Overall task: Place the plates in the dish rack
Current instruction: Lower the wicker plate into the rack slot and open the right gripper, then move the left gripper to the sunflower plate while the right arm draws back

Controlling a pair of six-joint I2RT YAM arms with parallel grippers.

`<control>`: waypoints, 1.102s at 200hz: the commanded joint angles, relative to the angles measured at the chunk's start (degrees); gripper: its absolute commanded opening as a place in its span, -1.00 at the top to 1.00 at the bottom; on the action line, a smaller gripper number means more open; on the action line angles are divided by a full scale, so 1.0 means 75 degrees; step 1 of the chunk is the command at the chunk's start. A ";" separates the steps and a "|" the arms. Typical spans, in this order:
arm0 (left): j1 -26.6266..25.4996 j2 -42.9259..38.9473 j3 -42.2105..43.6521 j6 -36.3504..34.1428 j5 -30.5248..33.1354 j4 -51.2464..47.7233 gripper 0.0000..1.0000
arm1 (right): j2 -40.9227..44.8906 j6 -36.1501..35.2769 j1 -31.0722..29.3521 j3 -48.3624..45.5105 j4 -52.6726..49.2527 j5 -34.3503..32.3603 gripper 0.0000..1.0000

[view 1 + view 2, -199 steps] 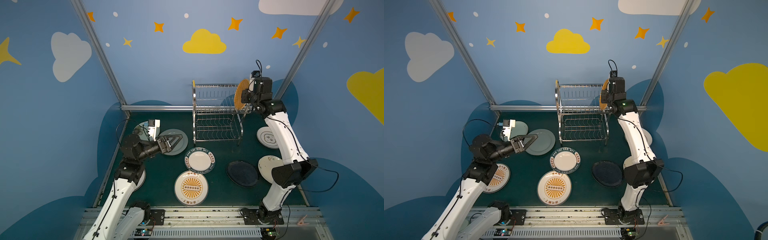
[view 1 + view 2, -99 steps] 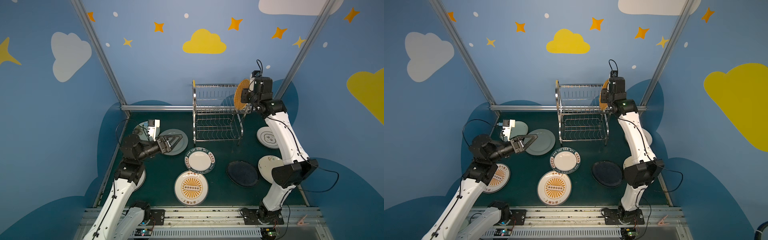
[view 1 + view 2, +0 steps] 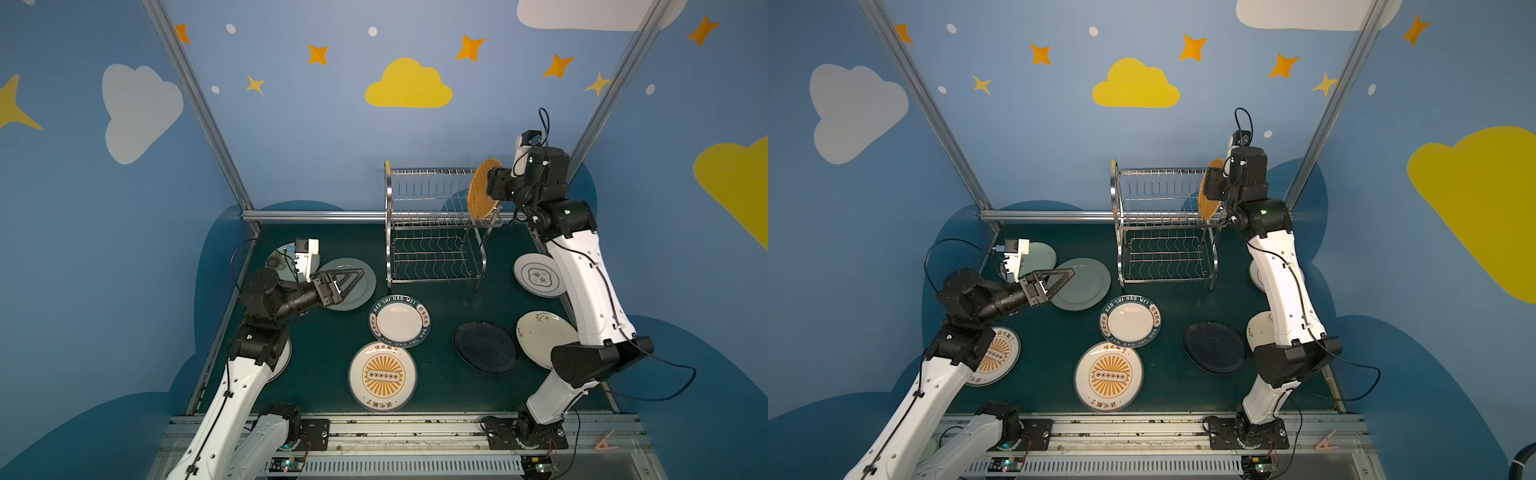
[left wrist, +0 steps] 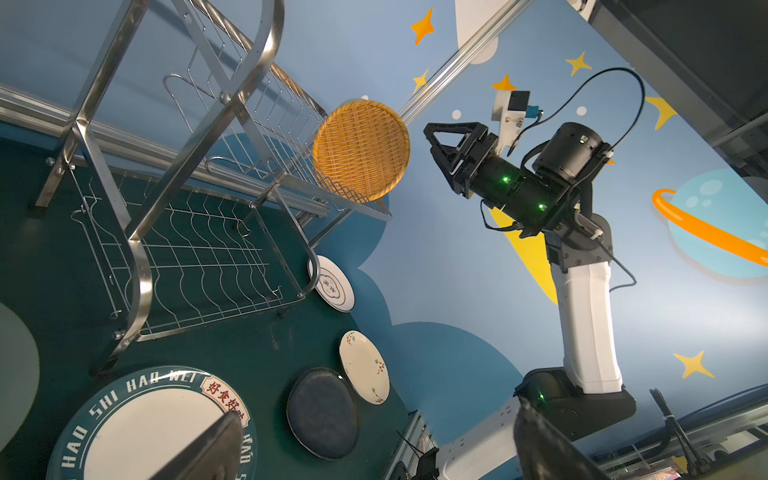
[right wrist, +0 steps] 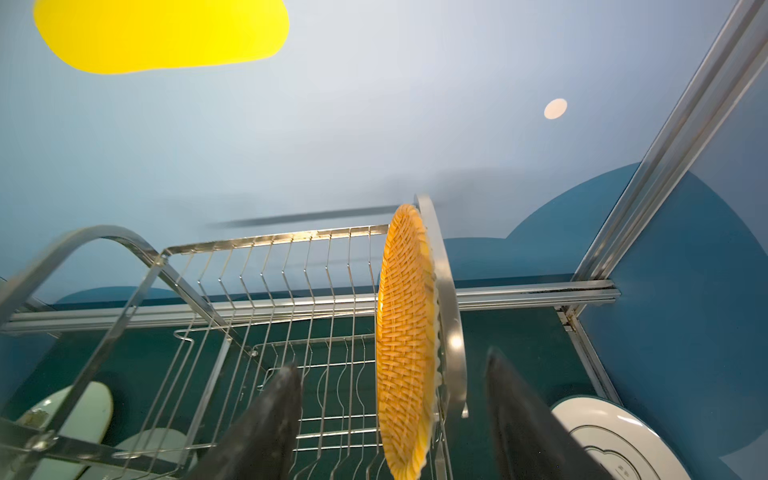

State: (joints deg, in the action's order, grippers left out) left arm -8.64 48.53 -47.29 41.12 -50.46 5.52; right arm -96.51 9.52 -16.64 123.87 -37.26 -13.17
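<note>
The dish rack [image 3: 432, 224] [image 3: 1163, 224] stands at the back of the green mat. An orange woven plate [image 3: 482, 189] [image 5: 405, 340] stands on edge at the right end of its upper tier. My right gripper [image 3: 492, 185] [image 5: 395, 415] is open, one finger on each side of that plate and neither touching it. My left gripper [image 3: 353, 282] [image 4: 374, 453] hangs open and empty above a grey-green plate [image 3: 361, 293]. Flat on the mat lie a lettered plate [image 3: 399, 322], a sunburst plate [image 3: 382, 376] and a black plate [image 3: 484, 347].
More plates lie flat: a floral one [image 3: 540, 336] and a white emblem one [image 3: 536, 274] beside the right arm, a pale green one [image 3: 276, 259] at the back left, and a second sunburst one [image 3: 996, 357] under the left arm. Aluminium posts frame the back corners.
My right gripper's jaws have spread apart and let go of the orange woven plate, which stays upright in the rack. The left arm has not moved.
</note>
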 commanded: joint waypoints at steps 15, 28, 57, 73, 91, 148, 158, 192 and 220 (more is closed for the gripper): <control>0.0051 -0.0074 -0.0011 -0.0081 0.0011 -0.0008 -1.00 | 0.1148 0.0502 -0.0031 -0.0601 0.0412 0.0509 -0.57; 0.0050 -0.0061 -0.0022 -0.0095 0.0031 -0.0038 -1.00 | 0.1712 0.0607 -0.0063 -0.1411 0.0867 0.0930 -0.62; 0.0045 -0.0031 -0.0045 -0.0193 0.0106 -0.0168 -1.00 | 0.3226 0.1090 -0.0129 -0.3416 0.1839 0.1721 -0.69; 0.0040 -0.0002 -0.0072 -0.0255 0.0146 -0.0274 -1.00 | 0.4033 0.1213 -0.0243 -0.4580 0.2273 0.2075 -0.70; 0.0022 0.0033 -0.0127 -0.0359 0.0219 -0.0455 -1.00 | 0.4983 0.1188 -0.0396 -0.5970 0.2834 0.2433 -0.73; -0.0265 0.0045 -0.0222 -0.0920 0.1056 -0.1308 -1.00 | 0.7074 0.1394 -0.0886 -0.9693 0.4121 0.3430 -0.80; -0.0365 0.0042 -0.0240 -0.1060 0.1305 -0.1533 -1.00 | 0.7227 0.1391 -0.1020 -1.0177 0.4337 0.3584 -0.83; -0.0792 -0.0113 -0.0314 -0.1477 0.2757 -0.3019 -1.00 | 0.7872 0.1577 -0.1431 -1.1735 0.4888 0.3407 -0.83; -0.0758 -0.0746 0.0305 -0.0685 0.4324 -0.3805 -1.00 | 0.7760 0.2000 -0.1809 -1.3059 0.6218 0.3653 -0.83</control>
State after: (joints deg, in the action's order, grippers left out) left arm -14.52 47.31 -47.72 33.26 -30.74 -15.33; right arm -37.76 21.47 -28.14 32.21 -2.20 12.23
